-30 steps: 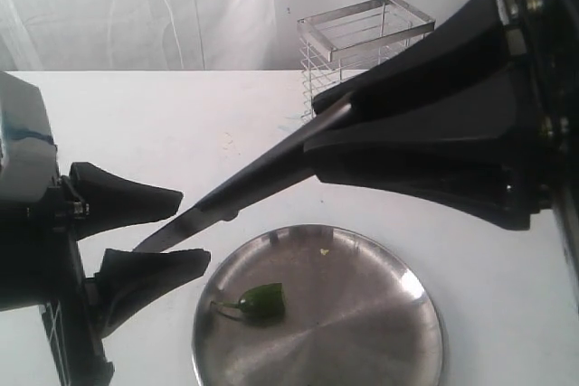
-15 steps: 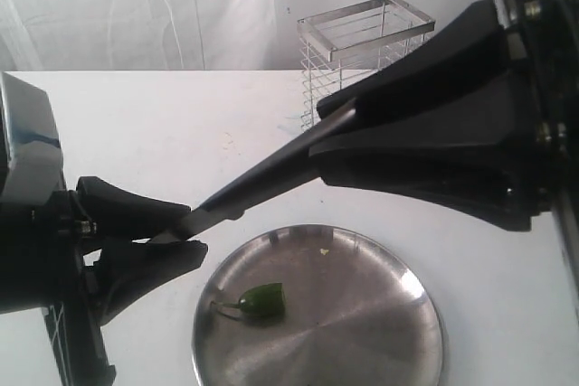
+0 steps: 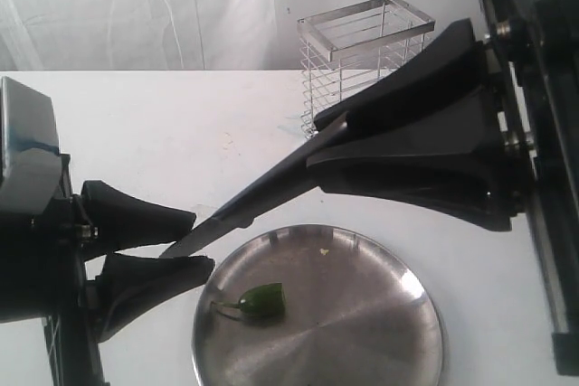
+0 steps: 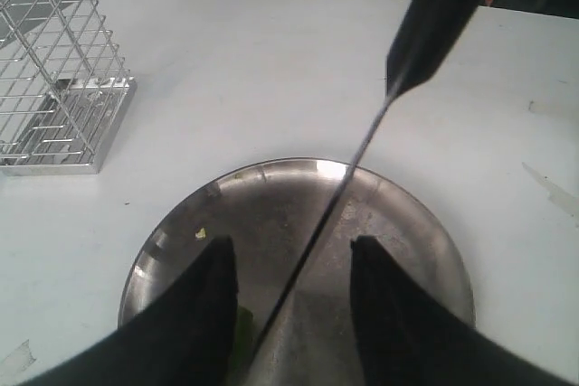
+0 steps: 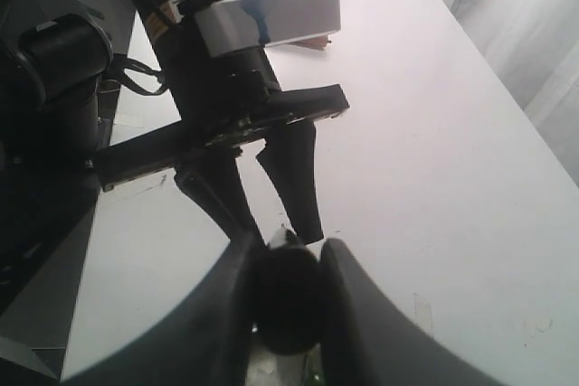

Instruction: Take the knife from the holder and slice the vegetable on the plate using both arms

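My right gripper point(image 3: 326, 144) is shut on the black handle of the knife point(image 3: 258, 201), which slants down to the left above the table. In the right wrist view the handle's butt point(image 5: 285, 300) sits clamped between the right gripper point(image 5: 288, 249) fingers. The blade tip lies between the fingers of my left gripper point(image 3: 201, 243). In the left wrist view the blade point(image 4: 339, 192) runs edge-on through the left gripper point(image 4: 294, 259), with a gap on each side, so it is open. The green vegetable point(image 3: 261, 301) lies on the steel plate point(image 3: 403, 273), left of its centre. The wire holder point(image 3: 362, 51) stands empty behind.
The white table point(image 3: 163, 124) meets a white curtain at the back. A small pale crumb point(image 3: 324, 251) lies on the plate's far part. In the left wrist view the holder point(image 4: 54, 88) stands beside the plate point(image 4: 412, 219).
The left gripper's fingers narrowed around the knife tip, then eased apart slightly. The right gripper and knife shifted a little downward. The vegetable has not moved.
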{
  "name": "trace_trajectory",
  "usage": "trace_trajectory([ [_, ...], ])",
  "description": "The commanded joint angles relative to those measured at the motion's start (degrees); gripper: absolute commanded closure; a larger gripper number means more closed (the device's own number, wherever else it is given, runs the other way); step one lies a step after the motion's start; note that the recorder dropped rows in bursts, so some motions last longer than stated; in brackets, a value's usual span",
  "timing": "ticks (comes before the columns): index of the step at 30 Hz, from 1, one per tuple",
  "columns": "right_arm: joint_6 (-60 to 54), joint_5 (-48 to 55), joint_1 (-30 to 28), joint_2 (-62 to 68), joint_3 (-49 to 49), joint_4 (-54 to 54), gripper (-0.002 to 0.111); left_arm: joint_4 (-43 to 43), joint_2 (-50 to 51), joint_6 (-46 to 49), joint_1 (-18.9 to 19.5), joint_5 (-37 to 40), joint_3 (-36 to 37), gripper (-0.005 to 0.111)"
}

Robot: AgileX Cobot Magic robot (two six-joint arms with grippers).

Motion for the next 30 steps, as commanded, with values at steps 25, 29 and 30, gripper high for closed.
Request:
trace_trajectory([
  [25, 9.4, -0.5, -0.3, 0.0, -0.6, -11.2, 0.093, 0.6, -0.3, -0.4, -0.2, 0.7, -3.3, 0.107],
  [29, 13.8, -1.6, -0.3, 0.0, -0.6, -16.8, 0.068, 0.6, -0.3, -0.4, -0.2, 2.6, -3.1, 0.107],
  [30, 14.1, -1.7, -0.3, 0.0, -0.6, -18.1, 0.065, 0.6, 0.0, -0.4, -0.2, 3.7, -3.1, 0.107],
])
